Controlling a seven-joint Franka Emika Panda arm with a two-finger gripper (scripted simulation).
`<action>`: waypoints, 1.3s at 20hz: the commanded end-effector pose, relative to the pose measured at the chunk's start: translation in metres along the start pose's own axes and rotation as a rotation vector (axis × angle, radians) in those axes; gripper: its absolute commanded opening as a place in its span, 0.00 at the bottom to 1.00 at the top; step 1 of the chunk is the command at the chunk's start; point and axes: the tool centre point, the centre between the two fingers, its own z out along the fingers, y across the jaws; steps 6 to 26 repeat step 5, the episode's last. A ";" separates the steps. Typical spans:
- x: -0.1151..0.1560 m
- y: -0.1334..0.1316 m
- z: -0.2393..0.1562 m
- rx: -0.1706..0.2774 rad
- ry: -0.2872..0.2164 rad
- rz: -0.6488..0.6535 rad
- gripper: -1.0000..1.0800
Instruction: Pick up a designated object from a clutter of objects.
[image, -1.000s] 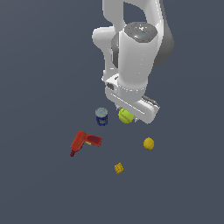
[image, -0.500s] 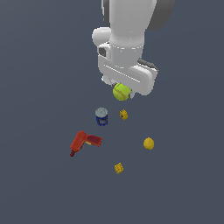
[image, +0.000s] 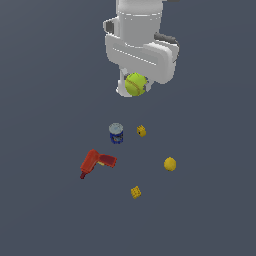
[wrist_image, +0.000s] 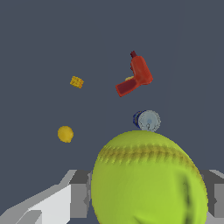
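The claw (image: 135, 86) grips the tennis ball (image: 135, 84) (seam showing) high above the bench (image: 45, 100). Below lie the blue can (image: 116, 133), red drill (image: 95, 162), two yellow blocks (image: 141, 131), and the orange-yellow ball (image: 170, 164), all apart.

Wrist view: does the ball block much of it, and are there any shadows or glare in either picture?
Wrist view: the tennis ball fills the lower part, slightly soft; the drill and can stay visible. Exterior view: flat even light, no cast shadows, no glare.
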 end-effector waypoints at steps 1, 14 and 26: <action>-0.001 0.003 -0.008 0.000 0.000 -0.001 0.00; -0.002 0.004 -0.012 0.000 0.000 -0.001 0.00; -0.002 0.004 -0.012 0.000 0.000 -0.001 0.00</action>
